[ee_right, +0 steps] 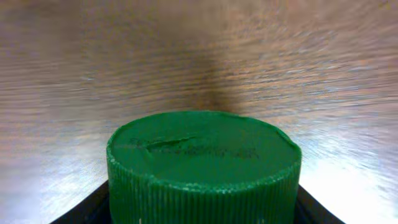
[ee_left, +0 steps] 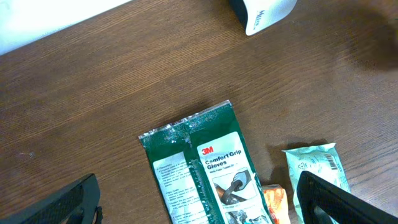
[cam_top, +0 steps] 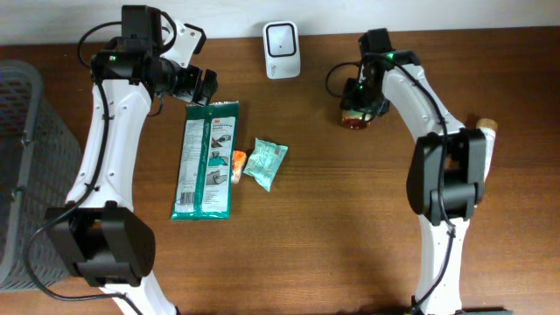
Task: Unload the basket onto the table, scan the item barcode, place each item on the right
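Note:
In the right wrist view a ribbed green cap (ee_right: 202, 162) fills the frame, with a black finger (ee_right: 90, 210) pressed against each side of it. From overhead it belongs to a small dark red-brown jar (cam_top: 355, 119) being carried over the table, and my right gripper (cam_top: 361, 103) is shut on it from above. A white barcode scanner (cam_top: 282, 38) stands at the back centre, to the left of the jar; its corner shows as the scanner (ee_left: 261, 12) in the left wrist view. My left gripper (cam_top: 203, 86) hangs open over the top end of a green gloves packet (cam_top: 206, 159), holding nothing.
A pale green sachet (cam_top: 265, 163) and a small orange packet (cam_top: 237, 163) lie beside the gloves packet (ee_left: 205, 168). A grey mesh basket (cam_top: 22, 175) stands at the left edge. A white bottle with a tan cap (cam_top: 486, 131) lies by the right arm.

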`<state>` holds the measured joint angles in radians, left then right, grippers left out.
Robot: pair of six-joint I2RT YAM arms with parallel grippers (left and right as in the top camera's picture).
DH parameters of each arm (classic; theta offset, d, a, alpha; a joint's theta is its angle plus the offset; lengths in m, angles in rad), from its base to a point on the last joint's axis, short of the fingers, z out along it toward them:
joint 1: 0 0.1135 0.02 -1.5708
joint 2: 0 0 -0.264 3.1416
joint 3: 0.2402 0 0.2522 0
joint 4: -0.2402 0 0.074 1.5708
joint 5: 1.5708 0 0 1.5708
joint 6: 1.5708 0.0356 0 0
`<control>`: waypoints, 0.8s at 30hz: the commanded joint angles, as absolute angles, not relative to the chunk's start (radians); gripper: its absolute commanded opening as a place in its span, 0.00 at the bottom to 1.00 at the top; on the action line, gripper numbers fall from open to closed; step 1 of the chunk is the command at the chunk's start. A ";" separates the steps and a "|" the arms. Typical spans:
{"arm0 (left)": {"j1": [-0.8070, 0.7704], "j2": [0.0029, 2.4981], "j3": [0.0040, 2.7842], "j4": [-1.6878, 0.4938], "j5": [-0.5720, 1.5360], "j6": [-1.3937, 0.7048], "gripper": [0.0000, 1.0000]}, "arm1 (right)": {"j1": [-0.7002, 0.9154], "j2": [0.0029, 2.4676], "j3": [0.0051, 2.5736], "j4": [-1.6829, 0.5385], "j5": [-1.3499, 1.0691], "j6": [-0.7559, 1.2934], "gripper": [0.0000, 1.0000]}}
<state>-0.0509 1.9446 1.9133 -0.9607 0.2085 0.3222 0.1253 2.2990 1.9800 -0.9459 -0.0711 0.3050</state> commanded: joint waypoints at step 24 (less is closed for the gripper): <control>-0.044 1.913 1.935 -0.960 0.212 0.327 0.99 | 0.460 1.872 1.365 -0.292 0.358 0.289 0.46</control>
<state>-0.0509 1.9446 1.9137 -0.9611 0.2089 0.3222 0.4484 1.8702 1.5196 -0.4503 0.3374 0.2771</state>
